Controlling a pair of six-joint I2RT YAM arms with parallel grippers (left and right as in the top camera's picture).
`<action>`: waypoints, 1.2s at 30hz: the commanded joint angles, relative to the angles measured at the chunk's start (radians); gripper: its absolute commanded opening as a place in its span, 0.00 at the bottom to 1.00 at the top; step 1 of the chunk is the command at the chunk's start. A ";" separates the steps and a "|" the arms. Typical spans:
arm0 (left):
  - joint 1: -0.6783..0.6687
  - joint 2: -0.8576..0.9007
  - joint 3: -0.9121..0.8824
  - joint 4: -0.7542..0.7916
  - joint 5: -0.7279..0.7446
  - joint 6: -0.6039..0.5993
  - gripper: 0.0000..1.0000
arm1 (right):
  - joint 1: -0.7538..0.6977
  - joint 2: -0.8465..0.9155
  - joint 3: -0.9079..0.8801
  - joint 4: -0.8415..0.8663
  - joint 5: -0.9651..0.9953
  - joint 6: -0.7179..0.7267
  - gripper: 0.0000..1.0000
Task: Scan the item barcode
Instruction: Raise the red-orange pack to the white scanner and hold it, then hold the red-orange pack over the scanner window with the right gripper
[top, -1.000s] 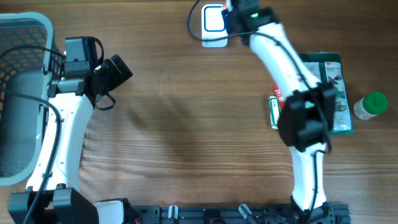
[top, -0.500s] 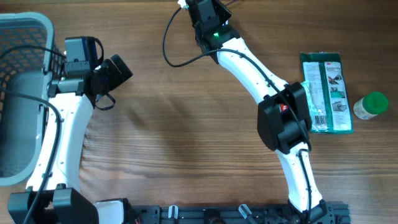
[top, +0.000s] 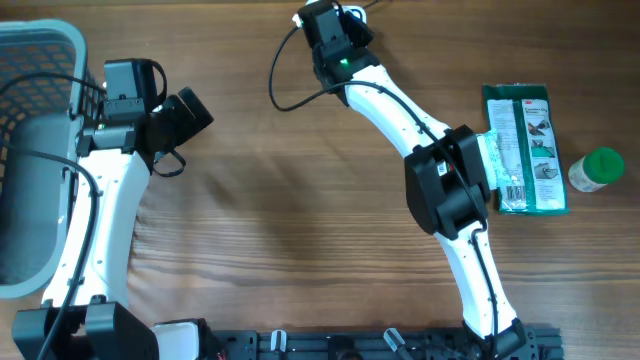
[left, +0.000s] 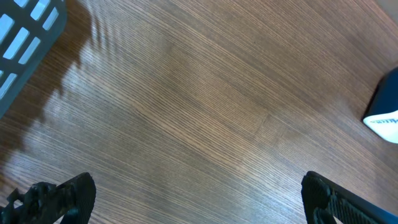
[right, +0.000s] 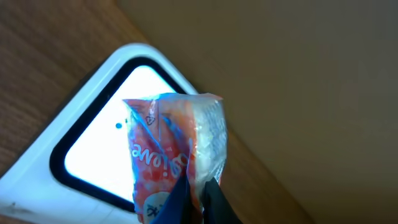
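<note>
Hanging over the bright window of the scanner (right: 93, 149), a red-and-white printed packet (right: 171, 152) is pinched at its lower end by the right fingers (right: 215, 202), which are closed tight on it with hardly any gap between them. The packet's crimped top edge points away from the wrist. Whether the packet touches the window or hovers just above it cannot be told. The scanner is a white unit with a dark band around its lit pane, and it lies on the wooden counter (top: 300, 220) close to the far edge. From overhead, the right arm (top: 400, 100) reaches diagonally to that far edge near the middle, a black cable (top: 274, 75) looping beside its wrist. The arm's dark elbow joint is just left of a flat green packet (top: 528, 150) on the right of the counter. A small jar with a green lid (top: 598, 168) lies just beside that packet, further right. Well apart, on the left side, the left arm (top: 105, 210) is drawn back next to a grey-blue basket (top: 40, 35). The left fingers (left: 59, 196) are spread as wide as they go over bare wood, with nothing between them. A corner of the basket shows at the upper left of that wrist view. A blue-and-white thing (left: 387, 111) is cut off at its right edge, too little of it visible to name.
</note>
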 joint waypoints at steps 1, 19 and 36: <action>0.004 -0.009 0.008 -0.001 -0.010 0.002 1.00 | -0.001 0.014 0.005 0.002 0.010 0.029 0.08; 0.004 -0.009 0.008 -0.001 -0.010 0.001 1.00 | -0.008 0.009 0.005 0.014 0.001 0.285 0.04; 0.004 -0.009 0.008 -0.001 -0.010 0.001 1.00 | -0.014 -0.054 0.005 0.008 0.003 0.285 0.04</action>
